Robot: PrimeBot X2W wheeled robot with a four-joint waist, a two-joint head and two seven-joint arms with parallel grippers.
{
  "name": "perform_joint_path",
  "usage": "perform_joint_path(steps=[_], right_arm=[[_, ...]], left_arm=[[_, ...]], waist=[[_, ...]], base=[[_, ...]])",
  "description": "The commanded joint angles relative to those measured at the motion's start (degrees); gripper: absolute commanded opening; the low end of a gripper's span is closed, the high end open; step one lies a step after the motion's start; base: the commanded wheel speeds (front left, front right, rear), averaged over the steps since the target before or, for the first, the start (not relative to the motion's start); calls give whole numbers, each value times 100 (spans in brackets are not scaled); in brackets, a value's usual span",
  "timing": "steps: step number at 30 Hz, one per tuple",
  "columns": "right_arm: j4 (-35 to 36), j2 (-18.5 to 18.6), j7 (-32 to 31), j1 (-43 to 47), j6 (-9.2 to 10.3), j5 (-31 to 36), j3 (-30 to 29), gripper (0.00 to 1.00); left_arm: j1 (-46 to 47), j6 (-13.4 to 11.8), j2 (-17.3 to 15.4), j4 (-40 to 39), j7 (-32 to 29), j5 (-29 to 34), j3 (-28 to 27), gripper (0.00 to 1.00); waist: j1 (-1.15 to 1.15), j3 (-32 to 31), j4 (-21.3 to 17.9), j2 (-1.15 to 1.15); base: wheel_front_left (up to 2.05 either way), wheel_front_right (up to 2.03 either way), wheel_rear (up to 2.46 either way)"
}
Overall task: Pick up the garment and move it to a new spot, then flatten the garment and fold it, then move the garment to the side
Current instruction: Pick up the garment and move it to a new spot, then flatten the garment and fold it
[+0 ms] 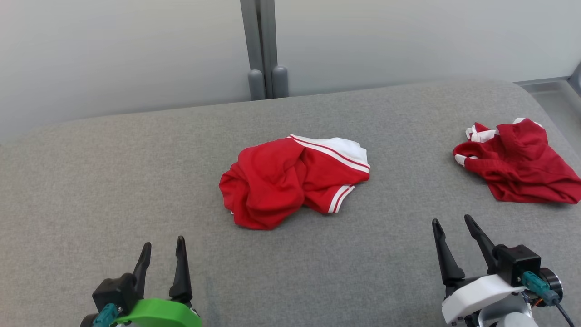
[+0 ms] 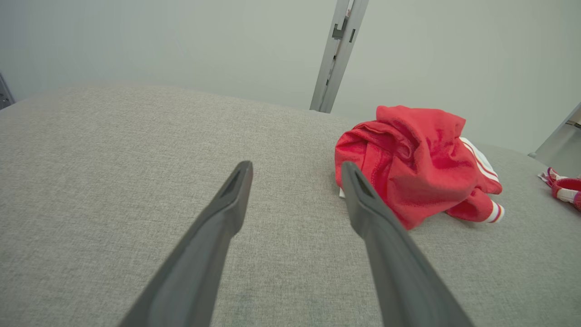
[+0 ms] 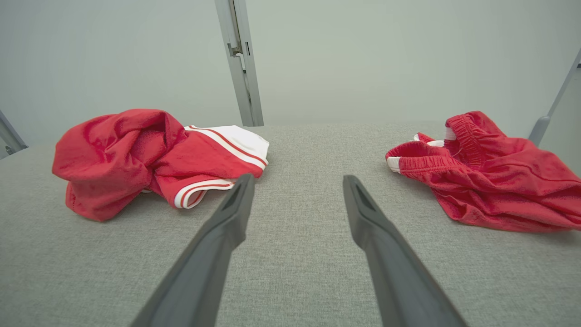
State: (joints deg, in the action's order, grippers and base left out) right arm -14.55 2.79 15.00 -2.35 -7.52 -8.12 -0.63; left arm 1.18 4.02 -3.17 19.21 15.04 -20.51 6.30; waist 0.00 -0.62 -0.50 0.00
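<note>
A crumpled red garment (image 1: 290, 179) with white panel and stripes lies bunched in the middle of the grey padded surface (image 1: 136, 181). The left wrist view has this garment (image 2: 413, 163) ahead and to the right; in the right wrist view the same garment (image 3: 150, 159) sits ahead and to the left. My left gripper (image 1: 163, 245) stands open near the front left edge, well short of the cloth, with nothing between its fingers. At the front right my right gripper (image 1: 453, 222) is open too and holds nothing. Both grippers (image 2: 296, 167) (image 3: 296, 179) hover just above the surface.
A second red garment (image 1: 517, 165) with white trim lies crumpled at the far right, near the surface's edge; the right wrist view has it (image 3: 485, 177) on the right. A grey post (image 1: 263, 50) stands against the pale wall behind the surface.
</note>
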Motion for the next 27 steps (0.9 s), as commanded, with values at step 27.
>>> perform_joint_path(steps=[27], right_arm=[[-165,21,26,79,7,-82,17,100]], left_arm=[[-258,-61,24,-143,18,-43,12,100]], waist=[[0,-53,33,0]], base=[[0,0,0]])
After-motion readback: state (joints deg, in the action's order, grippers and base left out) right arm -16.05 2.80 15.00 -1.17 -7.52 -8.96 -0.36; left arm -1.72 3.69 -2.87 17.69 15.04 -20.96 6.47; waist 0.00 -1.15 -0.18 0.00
